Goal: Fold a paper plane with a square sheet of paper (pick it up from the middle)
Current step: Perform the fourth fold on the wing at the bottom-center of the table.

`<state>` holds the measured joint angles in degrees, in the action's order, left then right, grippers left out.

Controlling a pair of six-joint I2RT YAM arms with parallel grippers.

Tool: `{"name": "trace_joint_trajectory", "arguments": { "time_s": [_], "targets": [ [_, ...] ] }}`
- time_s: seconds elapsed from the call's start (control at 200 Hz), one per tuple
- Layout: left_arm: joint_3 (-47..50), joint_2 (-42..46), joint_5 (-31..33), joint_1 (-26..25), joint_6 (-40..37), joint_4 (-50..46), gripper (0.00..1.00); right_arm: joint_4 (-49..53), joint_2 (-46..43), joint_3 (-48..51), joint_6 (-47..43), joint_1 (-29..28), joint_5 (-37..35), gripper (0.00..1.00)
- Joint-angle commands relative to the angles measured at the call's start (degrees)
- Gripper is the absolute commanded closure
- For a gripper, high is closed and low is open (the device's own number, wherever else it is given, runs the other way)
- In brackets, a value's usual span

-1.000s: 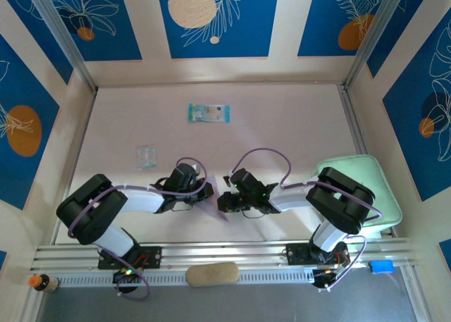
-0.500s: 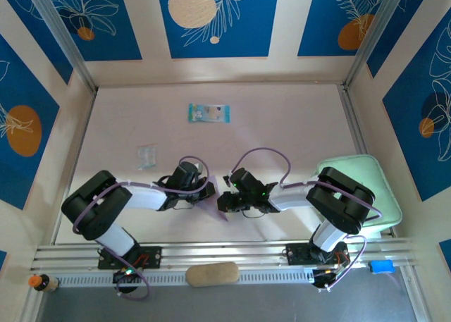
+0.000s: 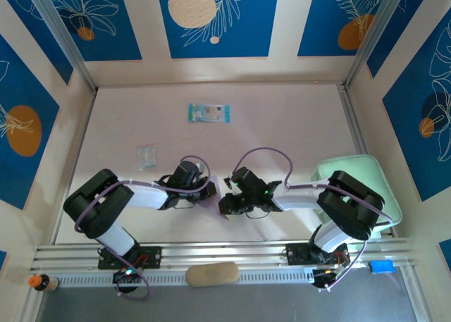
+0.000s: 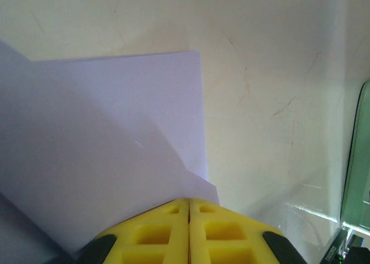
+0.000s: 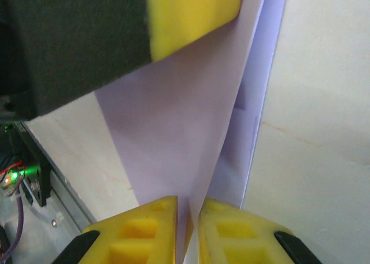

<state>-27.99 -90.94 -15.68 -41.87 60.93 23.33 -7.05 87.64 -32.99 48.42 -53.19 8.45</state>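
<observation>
The square sheet of paper [image 3: 217,201], pale lilac and partly folded, lies on the table's near middle between both arms. My left gripper [image 3: 206,193] comes in from the left, my right gripper [image 3: 225,203] from the right. In the left wrist view the yellow jaws of the left gripper [image 4: 189,201] are pressed together at the sheet [image 4: 115,137], where a creased flap rises. In the right wrist view the right gripper [image 5: 188,200] has a raised flap of the sheet [image 5: 173,131] between its slightly open jaws. The left gripper's yellow finger [image 5: 191,12] shows at the flap's far end.
A blue-green printed packet [image 3: 208,113] lies at the table's back middle, a small clear packet [image 3: 146,156] to the left. A mint-green tray [image 3: 366,164] sits under the right arm at right, its edge [image 4: 356,160] in the left wrist view. A tan oblong [image 3: 211,273] rests on the front rail.
The left gripper has crept slightly right toward the sheet and the right arm's elbow has shifted right. The visible part of the sheet has shrunk a little between them.
</observation>
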Motion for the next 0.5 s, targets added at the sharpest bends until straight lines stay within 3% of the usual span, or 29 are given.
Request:
{"name": "trace_joint_trajectory", "arguments": {
  "time_s": [0.0, 0.495],
  "targets": [
    [-0.4, -1.6, -0.5, 0.4, -1.6, -2.5, 0.93, 2.7, -1.0, 0.2, -1.2, 0.3, 3.8, 0.86],
    [0.4, -1.8, -0.3, 0.5, -0.3, -1.3, 0.94, -0.3, 1.3, 4.6, -1.0, 0.7, 7.4, 0.92]
  ]
}}
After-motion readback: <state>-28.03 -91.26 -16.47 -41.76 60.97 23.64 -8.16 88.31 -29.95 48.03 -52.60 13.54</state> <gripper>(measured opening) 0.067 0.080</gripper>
